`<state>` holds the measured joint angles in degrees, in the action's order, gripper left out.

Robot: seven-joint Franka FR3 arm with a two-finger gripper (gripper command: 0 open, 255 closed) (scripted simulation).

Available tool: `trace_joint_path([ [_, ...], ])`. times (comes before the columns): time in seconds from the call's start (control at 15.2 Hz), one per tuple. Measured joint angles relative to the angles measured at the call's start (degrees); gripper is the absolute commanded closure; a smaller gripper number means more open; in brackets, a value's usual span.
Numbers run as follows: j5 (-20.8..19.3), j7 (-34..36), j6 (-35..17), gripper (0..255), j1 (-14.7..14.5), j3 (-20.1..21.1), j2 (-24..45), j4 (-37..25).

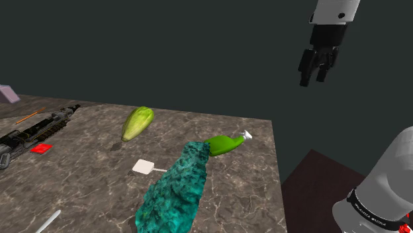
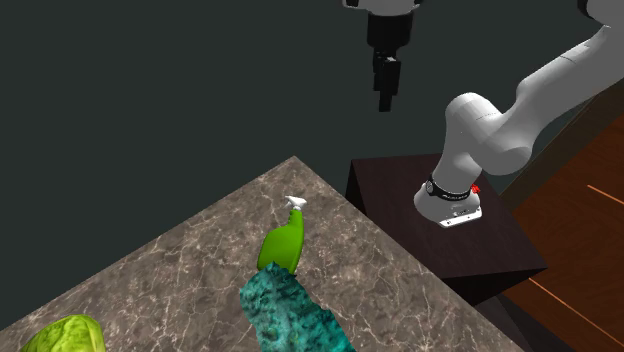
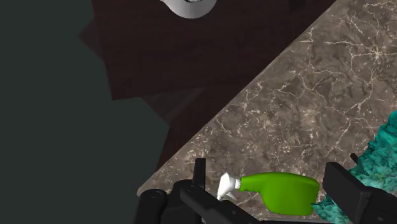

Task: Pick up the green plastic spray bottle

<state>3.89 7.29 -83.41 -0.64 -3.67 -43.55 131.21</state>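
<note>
The green spray bottle point(image 1: 224, 144) lies on its side on the marbled table point(image 1: 248, 192), near the edge at the shoulder view's right. Its white nozzle point(image 1: 246, 135) points toward that edge, and its base touches a crumpled teal object point(image 1: 175, 188). My gripper point(image 1: 316, 71) hangs open high above the table, past the table's edge and up to the right of the bottle. In the wrist view the bottle point(image 3: 286, 191) shows far below between the spread fingers of the gripper point(image 3: 267, 175). In the second exterior view the gripper point(image 2: 386, 92) is well above the bottle point(image 2: 282, 243).
A yellow-green leafy vegetable point(image 1: 137, 122) and a small white flat tool point(image 1: 145, 167) lie left of the bottle. A black tool point(image 1: 36, 129), a red piece point(image 1: 42, 148) and a lilac block point(image 1: 8, 94) sit at the far left. The dark stand point(image 2: 440, 215) adjoins the table's edge.
</note>
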Motion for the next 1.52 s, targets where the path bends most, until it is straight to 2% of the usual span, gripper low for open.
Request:
trace_joint_path([
  [0.2, -0.81, -3.22, -2.1, 0, -0.83, -0.96, 1.15, 1.01],
  [0.59, -3.25, -17.74, -13.31, 0, -5.1, -4.18, 7.52, 5.72],
  [1.06, -4.45, -35.09, -27.42, 0, -10.33, -7.37, 18.92, 7.87],
  [1.52, -3.07, -51.75, -39.85, 0, -15.46, -8.47, 32.0, 6.51],
])
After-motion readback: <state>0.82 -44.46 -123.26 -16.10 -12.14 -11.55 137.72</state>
